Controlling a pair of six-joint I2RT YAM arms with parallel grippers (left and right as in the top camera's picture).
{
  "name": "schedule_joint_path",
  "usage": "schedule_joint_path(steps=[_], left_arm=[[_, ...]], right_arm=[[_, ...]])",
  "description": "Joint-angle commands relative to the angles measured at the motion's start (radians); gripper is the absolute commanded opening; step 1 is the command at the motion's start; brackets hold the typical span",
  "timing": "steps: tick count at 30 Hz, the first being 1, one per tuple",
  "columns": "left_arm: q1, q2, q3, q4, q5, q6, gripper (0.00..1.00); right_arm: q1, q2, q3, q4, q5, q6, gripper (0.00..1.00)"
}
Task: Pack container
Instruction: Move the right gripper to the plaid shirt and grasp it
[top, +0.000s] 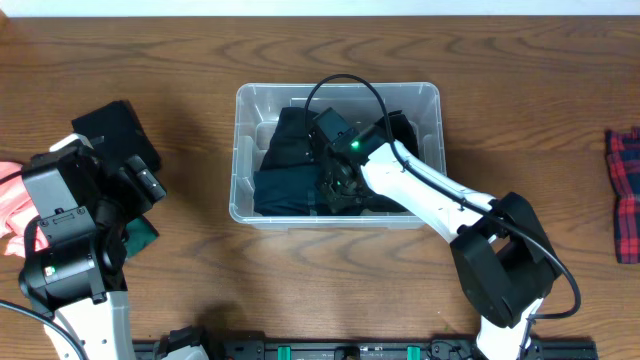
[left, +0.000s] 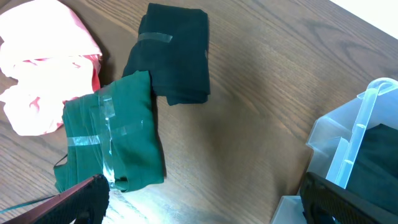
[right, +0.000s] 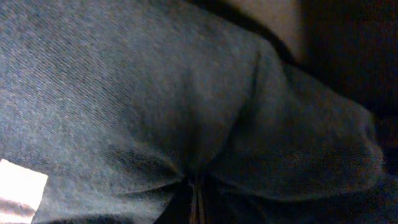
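Note:
The clear container (top: 240, 150) stands mid-table and holds a dark blue garment (top: 285, 180) and a black one (top: 405, 130). Its corner also shows in the left wrist view (left: 360, 124). My right gripper (top: 340, 185) is down inside the container. In the right wrist view its fingers (right: 196, 199) are pressed together with the dark blue garment (right: 124, 93) bunched into them. My left gripper (left: 199, 199) is open and empty above the table left of the container. It is close to a folded green cloth (left: 112, 130).
Left of the container lie a black folded cloth (top: 115, 128), the green cloth (top: 140, 232) and a pink cloth (top: 10, 200), also in the left wrist view (left: 43, 68). A red plaid cloth (top: 625, 190) lies at the right edge.

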Motion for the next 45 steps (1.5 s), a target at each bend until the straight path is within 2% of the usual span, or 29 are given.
schedule_joint_path(steps=[1,3,4,5,6,7,10,13,19,23,32,45], left_arm=[[0.003,0.001,0.018,-0.003,-0.002,-0.003,0.98],[0.003,0.001,0.018,-0.003,-0.002,-0.003,0.98],[0.003,0.001,0.018,-0.003,-0.002,-0.003,0.98],[0.003,0.001,0.018,-0.003,-0.002,-0.003,0.98],[0.003,0.001,0.018,-0.003,-0.002,-0.003,0.98],[0.003,0.001,0.018,-0.003,-0.002,-0.003,0.98],[0.003,0.001,0.018,-0.003,-0.002,-0.003,0.98],[0.003,0.001,0.018,-0.003,-0.002,-0.003,0.98],[0.003,0.001,0.018,-0.003,-0.002,-0.003,0.98],[0.003,0.001,0.018,-0.002,-0.002,-0.003,0.98],[0.003,0.001,0.018,-0.003,-0.002,-0.003,0.98],[0.003,0.001,0.018,-0.007,-0.002,-0.003,0.98]], right_arm=[[-0.039,-0.070,0.024,-0.032,0.077,0.005,0.02],[-0.071,-0.148,0.038,-0.032,0.141,0.006,0.08],[-0.101,-0.205,0.040,-0.027,0.188,0.008,0.18],[-0.128,-0.251,0.040,-0.021,0.224,0.008,0.43],[-0.159,-0.290,0.040,-0.015,0.258,0.013,0.90],[-0.200,-0.333,0.040,-0.009,0.294,0.019,0.99],[-0.349,-0.408,0.040,-0.020,0.363,0.020,0.99],[-0.523,-0.413,0.038,-0.051,0.381,0.019,0.99],[-0.883,-0.299,-0.026,-0.046,0.427,0.006,0.99],[-1.035,-0.176,-0.039,-0.047,0.573,-0.035,0.99],[-1.215,-0.006,-0.039,0.087,0.661,-0.084,0.99],[-1.284,0.123,-0.039,0.291,0.675,-0.213,0.99]])
